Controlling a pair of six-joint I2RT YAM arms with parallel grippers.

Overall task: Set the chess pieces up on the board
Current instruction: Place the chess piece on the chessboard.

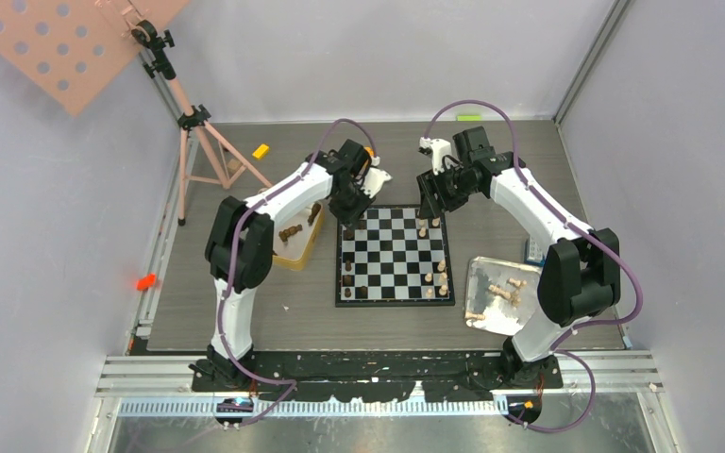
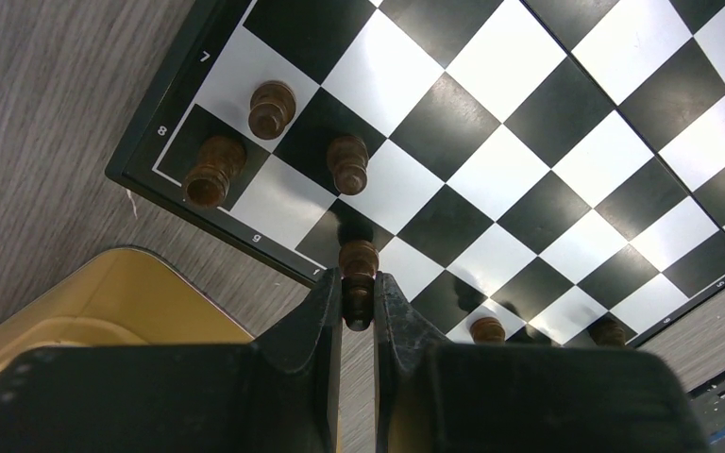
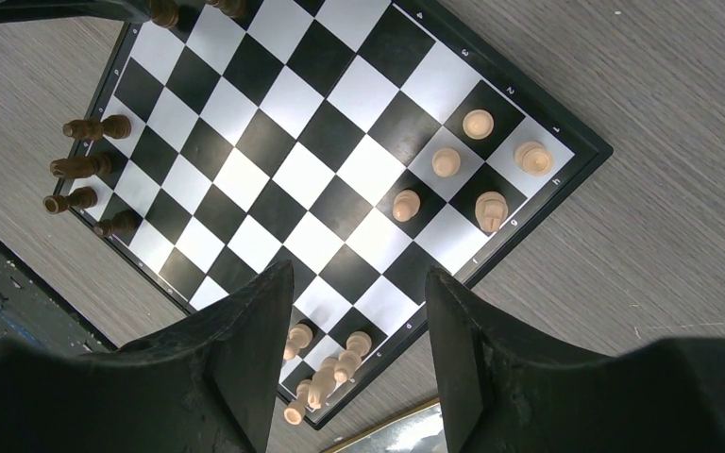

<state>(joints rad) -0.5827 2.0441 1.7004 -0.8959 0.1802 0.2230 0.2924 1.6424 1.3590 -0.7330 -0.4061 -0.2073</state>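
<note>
Our left gripper [image 2: 359, 294] is pinching a dark chessman [image 2: 358, 260] over the board [image 2: 529, 142] edge, our right gripper [image 3: 359, 279] gapes empty, so next we'd lower that piece square onto its spot.

I see a board [image 1: 396, 260] checkered black and pale grey-white, with a thin black border. On it are dark brown pieces [image 2: 272, 109] and pale beige pieces [image 3: 478, 123]. The table [image 1: 245, 311] is grey wood-grain, the tin [image 1: 293, 262] gold-yellow, the tray [image 1: 483, 274] silver.
</note>
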